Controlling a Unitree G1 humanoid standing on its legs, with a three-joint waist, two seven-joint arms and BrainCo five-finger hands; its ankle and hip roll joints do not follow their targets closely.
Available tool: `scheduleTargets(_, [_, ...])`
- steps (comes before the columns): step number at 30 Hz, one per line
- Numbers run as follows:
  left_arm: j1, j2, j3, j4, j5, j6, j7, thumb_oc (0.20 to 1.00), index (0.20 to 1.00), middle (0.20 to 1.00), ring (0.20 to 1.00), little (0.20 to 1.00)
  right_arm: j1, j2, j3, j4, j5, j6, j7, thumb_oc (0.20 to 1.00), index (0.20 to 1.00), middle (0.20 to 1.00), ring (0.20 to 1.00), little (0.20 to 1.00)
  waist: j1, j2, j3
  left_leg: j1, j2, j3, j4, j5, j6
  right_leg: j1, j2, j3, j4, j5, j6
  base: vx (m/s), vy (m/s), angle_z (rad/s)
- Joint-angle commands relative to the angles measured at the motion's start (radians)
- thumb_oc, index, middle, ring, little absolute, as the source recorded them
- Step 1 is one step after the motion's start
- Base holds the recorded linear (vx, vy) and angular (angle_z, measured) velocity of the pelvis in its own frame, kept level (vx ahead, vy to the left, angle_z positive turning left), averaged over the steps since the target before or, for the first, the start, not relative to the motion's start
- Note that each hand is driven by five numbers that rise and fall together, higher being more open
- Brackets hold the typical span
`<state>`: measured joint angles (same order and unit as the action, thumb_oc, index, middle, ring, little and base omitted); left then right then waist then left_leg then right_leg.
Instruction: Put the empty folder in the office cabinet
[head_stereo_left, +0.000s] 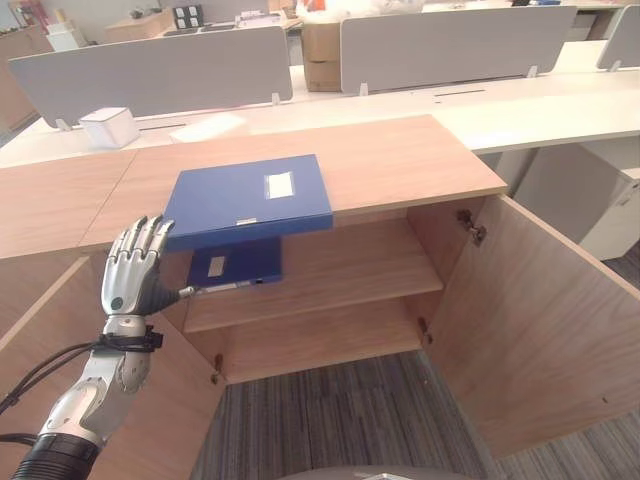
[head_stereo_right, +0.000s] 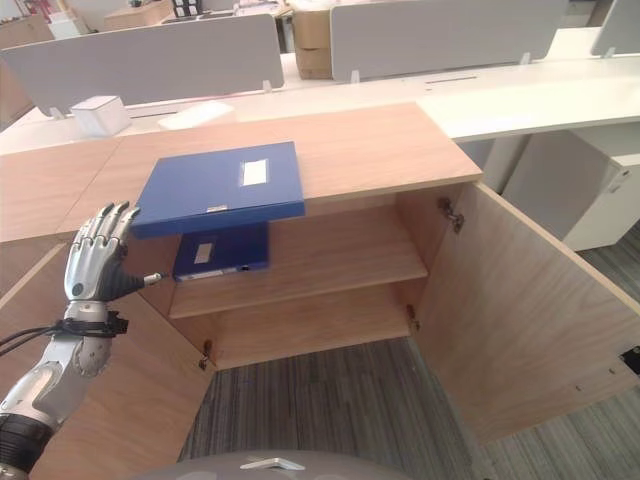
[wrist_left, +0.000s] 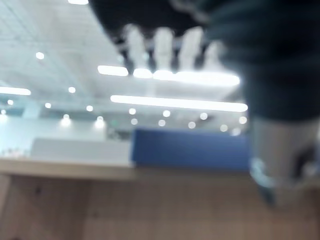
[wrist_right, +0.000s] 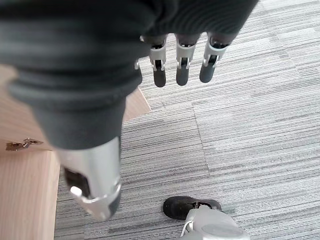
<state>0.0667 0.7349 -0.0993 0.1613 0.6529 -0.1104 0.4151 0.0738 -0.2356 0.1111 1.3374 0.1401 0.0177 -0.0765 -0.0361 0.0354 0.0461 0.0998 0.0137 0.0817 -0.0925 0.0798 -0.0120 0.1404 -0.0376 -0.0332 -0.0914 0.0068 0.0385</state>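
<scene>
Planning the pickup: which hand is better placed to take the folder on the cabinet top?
Left. The left hand is raised, open, beside the blue folder; the right hand hangs over carpet.

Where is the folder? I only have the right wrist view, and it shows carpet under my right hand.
Observer: A blue folder lies flat on top of the cabinet, its front edge overhanging the open compartment.
Operator: Is the left hand on it?
Observer: No. The left hand is raised beside the folder's front left corner with its fingers straight, gripping nothing.
Operator: Is the shelf free?
Observer: Partly. A second folder lies at the left end of the upper shelf.
</scene>
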Motion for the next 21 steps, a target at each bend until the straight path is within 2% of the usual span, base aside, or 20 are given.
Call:
scheduleTargets(1, [-0.107, 0.065, 0.028, -0.017, 0.021, -0.012, -0.003, 1.0, 1.0, 1.0, 1.0, 1.0, -0.067, -0.005, 0.028, 0.047, 0.029, -0.022, -0.02, 1.0, 1.0, 1.0, 1.0, 1.0, -0.002, -0.033, 0.004, 0.032, 0.028, 0.006, 0.005, -0.133, -0.043, 0.02, -0.045, 0.003, 0.004, -0.025, 0.076, 0.04, 0.005, -0.03])
scheduleTargets(21, [-0.195, 0.089, -0.036, 0.031, 0.082, 0.005, 0.008, 1.0, 1.0, 1.0, 1.0, 1.0, -0.05, -0.007, 0.036, 0.047, 0.019, -0.025, -0.021, 1.0, 1.0, 1.0, 1.0, 1.0, -0.026, -0.034, -0.001, 0.04, 0.028, 0.025, 0.005, -0.144, -0.044, 0.018, -0.045, 0.015, 0.004, -0.025, 0.08, 0.01, 0.001, -0.03])
